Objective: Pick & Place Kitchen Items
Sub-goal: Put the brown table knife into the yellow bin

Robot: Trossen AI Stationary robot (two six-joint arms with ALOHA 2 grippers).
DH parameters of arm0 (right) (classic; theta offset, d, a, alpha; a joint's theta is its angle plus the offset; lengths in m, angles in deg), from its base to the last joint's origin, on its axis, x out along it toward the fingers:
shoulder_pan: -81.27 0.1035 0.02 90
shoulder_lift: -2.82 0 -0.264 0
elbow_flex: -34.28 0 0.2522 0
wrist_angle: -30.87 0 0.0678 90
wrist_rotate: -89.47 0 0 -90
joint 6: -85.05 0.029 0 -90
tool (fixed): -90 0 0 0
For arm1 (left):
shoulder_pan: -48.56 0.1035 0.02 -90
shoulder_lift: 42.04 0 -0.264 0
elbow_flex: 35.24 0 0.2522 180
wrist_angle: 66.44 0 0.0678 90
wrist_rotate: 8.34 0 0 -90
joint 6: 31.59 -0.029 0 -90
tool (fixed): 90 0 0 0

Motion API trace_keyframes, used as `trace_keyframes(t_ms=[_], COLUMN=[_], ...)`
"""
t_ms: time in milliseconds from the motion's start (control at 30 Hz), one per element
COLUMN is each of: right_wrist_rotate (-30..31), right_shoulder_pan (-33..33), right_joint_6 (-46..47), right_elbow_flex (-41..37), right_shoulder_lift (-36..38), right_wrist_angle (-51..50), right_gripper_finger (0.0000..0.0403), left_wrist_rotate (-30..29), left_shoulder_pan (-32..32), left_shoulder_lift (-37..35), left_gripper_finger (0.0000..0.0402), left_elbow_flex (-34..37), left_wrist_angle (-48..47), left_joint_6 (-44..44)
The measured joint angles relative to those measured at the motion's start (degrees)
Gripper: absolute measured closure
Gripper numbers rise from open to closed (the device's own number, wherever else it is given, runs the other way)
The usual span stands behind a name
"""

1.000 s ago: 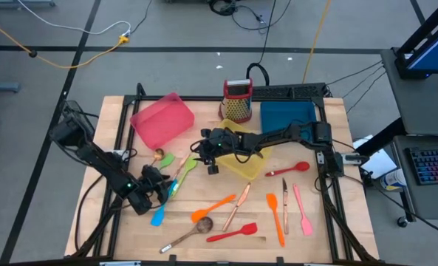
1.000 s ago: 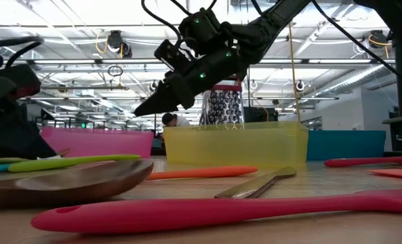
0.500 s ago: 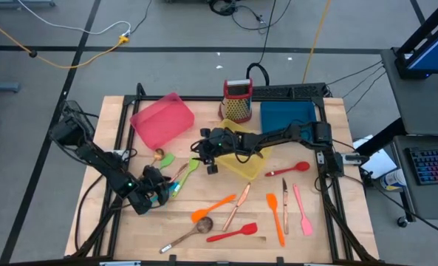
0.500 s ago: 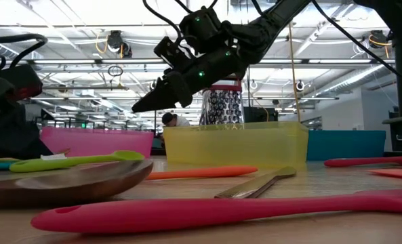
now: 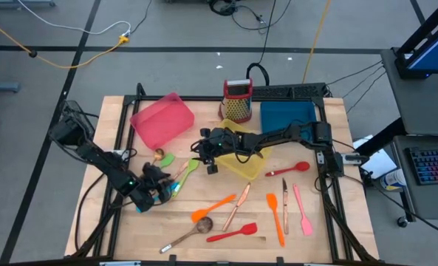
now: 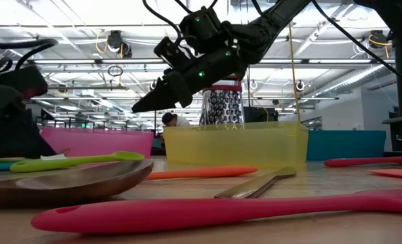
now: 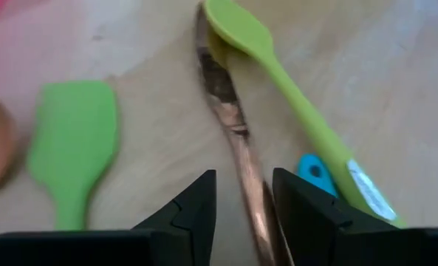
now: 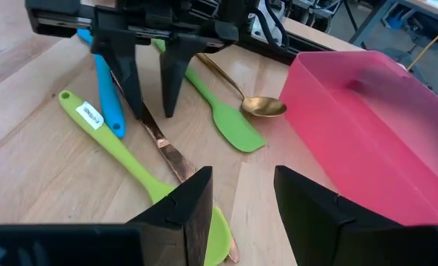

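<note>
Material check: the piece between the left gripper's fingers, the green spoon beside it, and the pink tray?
Copper-coloured utensil: looks like metal, polished, with mirror glints along it. Green spoon: likely silicone or soft plastic, matte, even colour, moulded rounded edges, a sticker on the handle. Pink tray: looks like translucent plastic, light glowing through its thin walls.

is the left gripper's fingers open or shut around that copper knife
Open. The left gripper has its fingers apart astride the copper knife, with gaps showing.

A pink tray (image 5: 162, 119), yellow tray (image 5: 249, 164) and blue tray (image 5: 287, 117) are set on the wooden table (image 5: 329, 235), with a red-topped grater (image 5: 238, 100) stood between pink and blue.
</note>
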Motion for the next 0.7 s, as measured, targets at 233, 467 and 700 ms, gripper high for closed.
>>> trace_keyframes(t_ms=[233, 467, 700], right_wrist_rotate=[0.0, 0.0, -0.01], right_shoulder_pan=[0.02, 0.02, 0.02], right_joint_6=[-0.15, -0.13, -0.35], right_elbow_flex=[-0.02, -0.02, -0.02], right_shoulder_lift=[0.0, 0.0, 0.0], right_wrist_angle=[0.0, 0.0, 0.09], right_gripper_finger=[0.0264, 0.0264, 0.0264], left_wrist_rotate=[0.75, 2.18, -1.25], left_shoulder_pan=[0.54, 1.63, 0.56], left_shoulder_lift=[0.03, 0.66, 9.21], left_gripper_finger=[0.0261, 0.0261, 0.0261], left_elbow_flex=[-0.02, -0.13, -0.32], left_wrist_angle=[-1.64, -4.16, -1.74], left_joint_6=[-4.93, -6.4, 0.7])
